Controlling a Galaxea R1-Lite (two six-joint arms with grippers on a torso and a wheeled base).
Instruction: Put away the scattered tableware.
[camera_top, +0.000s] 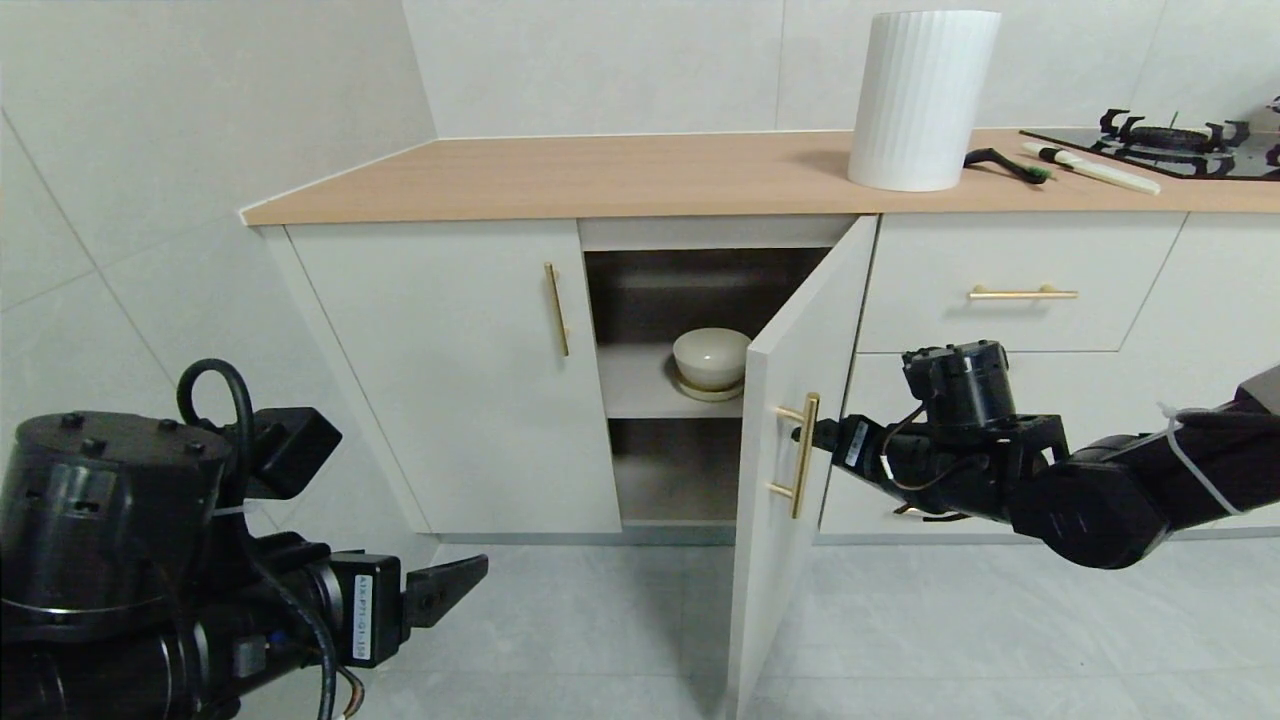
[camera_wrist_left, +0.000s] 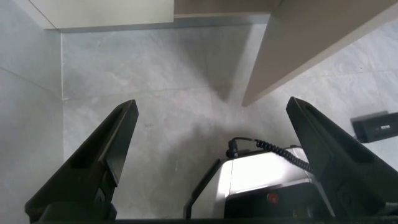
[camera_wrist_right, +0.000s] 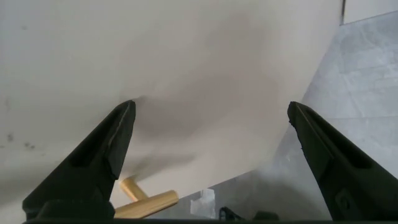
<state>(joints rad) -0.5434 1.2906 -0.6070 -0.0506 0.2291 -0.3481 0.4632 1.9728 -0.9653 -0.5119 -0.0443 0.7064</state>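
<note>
two end effectors flank a white kitchen cabinet (camera_top: 450, 350). the left end effector (camera_wrist_left: 211, 106) hangs low above the grey floor (camera_wrist_left: 180, 81), fingers spread wide and holding nothing. inside the open cabinet, a cream bowl (camera_top: 710, 355) sits on a plate (camera_top: 706, 393) on the middle shelf (camera_top: 640, 385). the cabinet door (camera_top: 790, 330) stands ajar. the right end effector (camera_top: 812, 436) is at the door's brass handle (camera_top: 803, 470), fingers spread wide, not closed on it. near the tabletop's (camera_top: 600, 175) right edge, a white ribbed cylinder (camera_top: 922, 98) stands beside a brush (camera_top: 1005, 163).
</note>
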